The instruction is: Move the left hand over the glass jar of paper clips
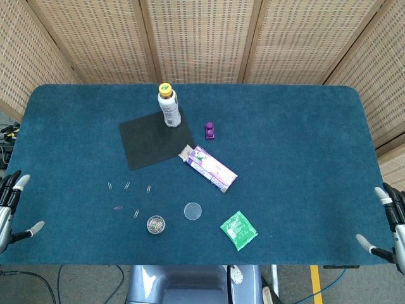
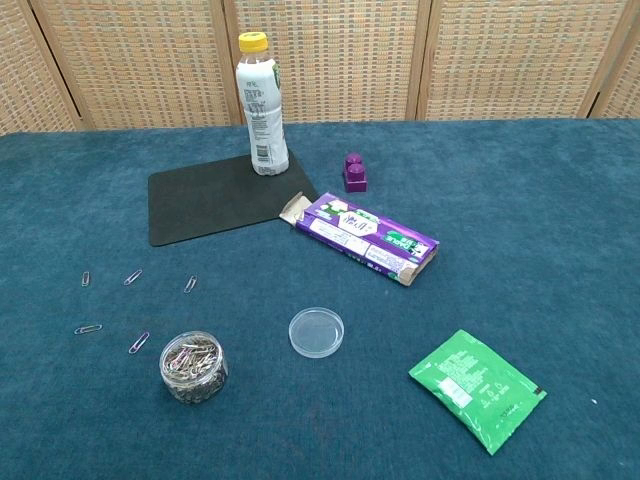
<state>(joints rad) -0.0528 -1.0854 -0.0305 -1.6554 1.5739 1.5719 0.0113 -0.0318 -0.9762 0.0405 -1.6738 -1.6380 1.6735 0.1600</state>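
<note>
The small round glass jar full of paper clips (image 2: 194, 367) sits near the front edge of the blue carpet-covered table (image 2: 560, 200), with its top open. Its clear round lid (image 2: 316, 331) lies flat just to the right of it. A few loose paper clips (image 2: 133, 277) are scattered on the table behind and to the left of the jar. The left hand (image 1: 12, 209) is at the far left edge of the table, well apart from the jar, with its fingers spread and nothing in it. The right hand (image 1: 387, 223) is at the far right edge, also spread and holding nothing. Farther back, a white plastic bottle with a yellow cap (image 2: 260, 105) stands on a black mat (image 2: 215, 200). A small purple block (image 2: 354, 172), a purple cardboard box (image 2: 365, 238) and a green packet (image 2: 477, 388) lie on the table too.
</note>
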